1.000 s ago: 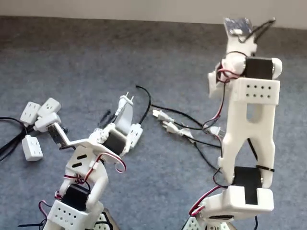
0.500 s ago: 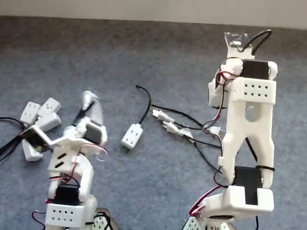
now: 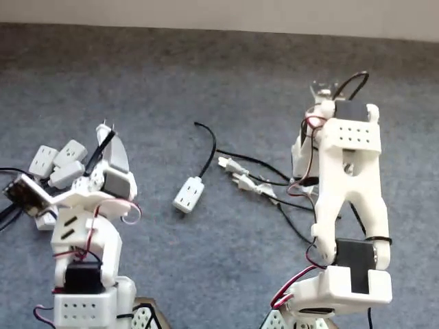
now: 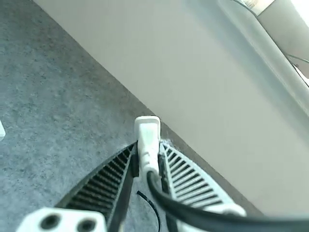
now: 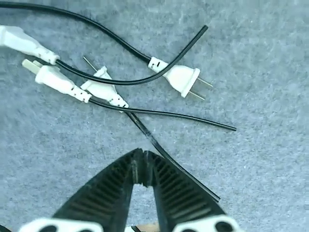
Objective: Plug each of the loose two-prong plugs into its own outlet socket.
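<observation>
Near the left outlets (image 3: 58, 161), one plug (image 4: 147, 131) is clamped in the left hand (image 4: 147, 151), none is seen seated yet, and loose plugs (image 5: 181, 79) are left under the closed, empty right hand (image 5: 143, 162).

Setting: indoor robotics test bench; lab or workshop undetermined.
Evidence:
- grey short-pile carpet work surface (image 3: 226, 75)
- plain pale wall (image 3: 171, 12) behind
- white printed-plastic left arm (image 3: 86, 240) and right arm (image 3: 350, 178)
- exposed red and black wiring (image 3: 310, 122)
- bare circuit board (image 3: 24, 194)
- loose white two-prong plugs on black cords (image 5: 181, 79)
</observation>
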